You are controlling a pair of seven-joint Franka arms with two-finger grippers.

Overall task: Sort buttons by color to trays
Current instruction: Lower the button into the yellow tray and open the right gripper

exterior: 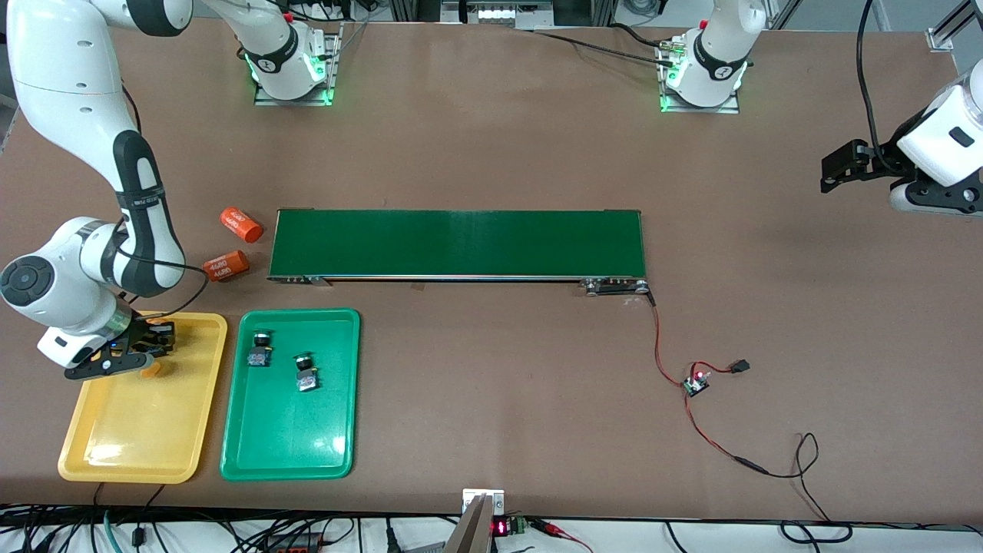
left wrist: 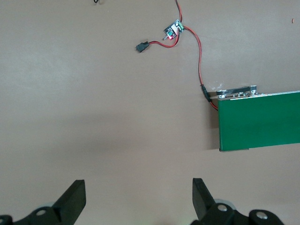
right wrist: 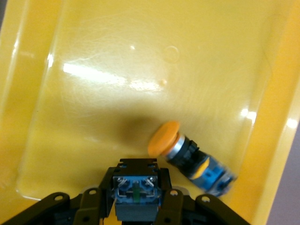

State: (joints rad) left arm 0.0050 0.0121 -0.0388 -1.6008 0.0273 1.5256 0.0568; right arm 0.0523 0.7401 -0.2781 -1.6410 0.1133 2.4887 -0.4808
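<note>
In the front view, the right gripper (exterior: 146, 346) hangs over the shallow yellow plastic tray (exterior: 138, 438); two black-capped push-buttons (exterior: 259, 349) lie in the green plastic tray (exterior: 288, 445). The left wrist view shows the waiting left gripper (left wrist: 138, 199) spread wide, empty, above bare table. In the right wrist view, the fingers clamp a blue-bodied push-button (right wrist: 136, 194) by its blocky body, beside a yellow-capped push-button (right wrist: 187, 157) lying in the tray: probably light, rigid, prone to roll.

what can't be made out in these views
- Cap colour of the button shut in the right gripper: right wrist view shows only its rear end; the fingers cover it in front view.
- Yellow button lying in the yellow tray: front view, mostly under the gripper.
- Left gripper, open over bare table: fingers cut off by the edge in left wrist view.
</note>
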